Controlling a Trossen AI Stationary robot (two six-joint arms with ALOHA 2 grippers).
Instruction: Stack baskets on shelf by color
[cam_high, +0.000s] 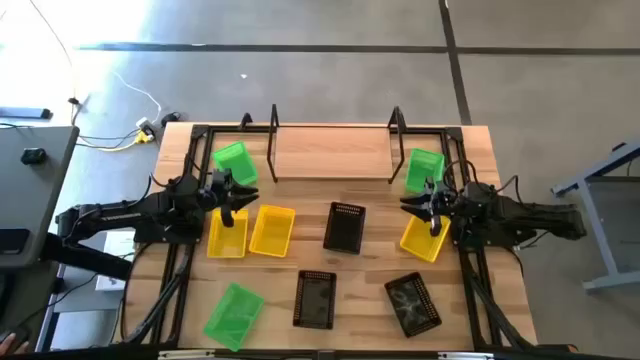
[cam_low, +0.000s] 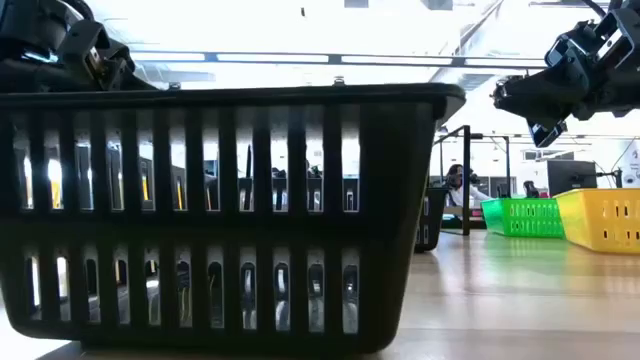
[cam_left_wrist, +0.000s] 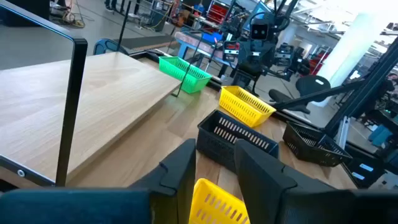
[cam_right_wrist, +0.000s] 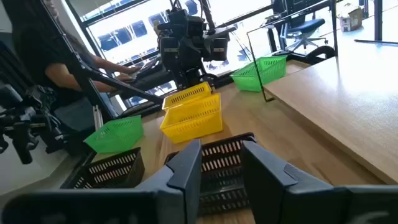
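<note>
Fingers: left (cam_high: 229, 203) apart above yellow basket (cam_high: 228, 234) | right (cam_high: 432, 207) apart over yellow basket (cam_high: 423, 239)

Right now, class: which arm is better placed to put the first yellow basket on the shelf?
Probably left: the left gripper hovers open over a yellow basket beside another; the shelf is bare.

Nine baskets (cam_high: 273, 230) scattered before bare shelf (cam_high: 330, 153)

Robotics lab, office chairs (cam_left_wrist: 309, 84), concrete floor (cam_high: 330, 80)
</note>
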